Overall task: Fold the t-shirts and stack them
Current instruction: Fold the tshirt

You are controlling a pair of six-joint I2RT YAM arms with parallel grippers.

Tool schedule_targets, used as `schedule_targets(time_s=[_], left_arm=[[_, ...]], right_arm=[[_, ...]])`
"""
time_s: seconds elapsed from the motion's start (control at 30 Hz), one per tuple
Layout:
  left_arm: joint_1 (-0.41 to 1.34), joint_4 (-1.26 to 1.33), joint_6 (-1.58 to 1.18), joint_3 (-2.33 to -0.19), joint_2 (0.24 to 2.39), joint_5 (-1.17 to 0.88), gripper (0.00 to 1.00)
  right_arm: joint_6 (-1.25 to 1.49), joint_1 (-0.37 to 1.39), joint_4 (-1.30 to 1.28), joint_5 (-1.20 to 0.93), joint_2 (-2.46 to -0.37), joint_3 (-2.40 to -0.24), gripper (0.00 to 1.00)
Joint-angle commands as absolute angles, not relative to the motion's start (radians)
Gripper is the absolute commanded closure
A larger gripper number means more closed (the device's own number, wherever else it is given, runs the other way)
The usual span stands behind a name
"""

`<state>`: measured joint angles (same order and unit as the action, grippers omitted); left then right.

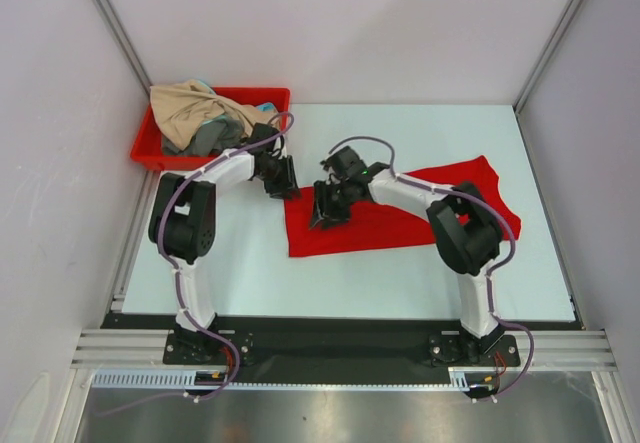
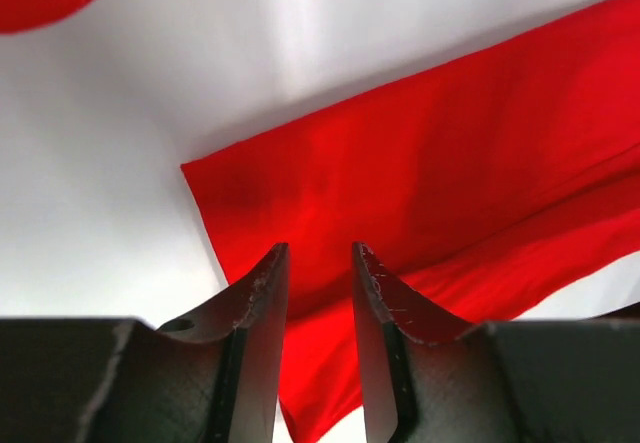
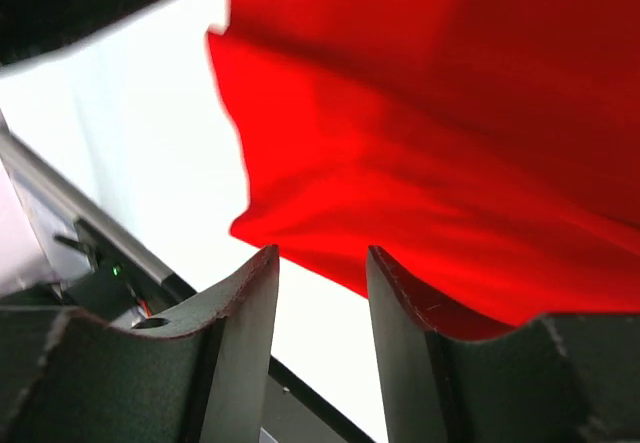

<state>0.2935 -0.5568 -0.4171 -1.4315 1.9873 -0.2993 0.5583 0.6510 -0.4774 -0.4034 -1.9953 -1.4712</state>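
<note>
The red shirt (image 1: 400, 213) lies partly folded on the table (image 1: 250, 263), right of the red tray (image 1: 145, 148) that holds the other shirts (image 1: 200, 113). Both the left gripper (image 2: 318, 263) and the right gripper (image 3: 322, 268) hover narrowly parted over it, holding nothing. Each should pinch one edge cleanly; open table lies nearer the arms than the shirt.

- Plain white panels (image 1: 330, 23) are walling in a white table (image 1: 250, 273), forming a lab test cell.
- Aluminium rails (image 1: 340, 348) are running along the near edge, carrying two bolted robot arms with exposed cables (image 1: 180, 293).
</note>
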Motion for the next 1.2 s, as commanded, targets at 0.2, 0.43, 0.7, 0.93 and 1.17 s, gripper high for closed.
schedule_targets(time_s=[0.2,0.43,0.7,0.93,1.17], left_arm=[[0.276,-0.577,-0.416,-1.500,2.083,-0.281,0.67],[0.273,-0.569,-0.425,-1.496,2.106,-0.281,0.67],[0.270,-0.565,-0.426,-1.488,2.121,-0.281,0.68],[0.267,-0.560,-0.422,-1.488,2.140,-0.287,0.68],[0.268,-0.583,-0.413,-1.516,2.123,-0.267,0.67]], right_arm=[[0.609,0.733,-0.365,-0.557,-2.105,-1.506,0.73],[0.578,0.747,-0.353,-0.517,-2.108,-1.443,0.82],[0.565,0.768,-0.388,-0.515,-2.140,-1.447,0.84],[0.540,0.799,-0.399,-0.495,-2.094,-1.327,0.85],[0.517,0.798,-0.420,-0.502,-2.056,-1.325,0.86]])
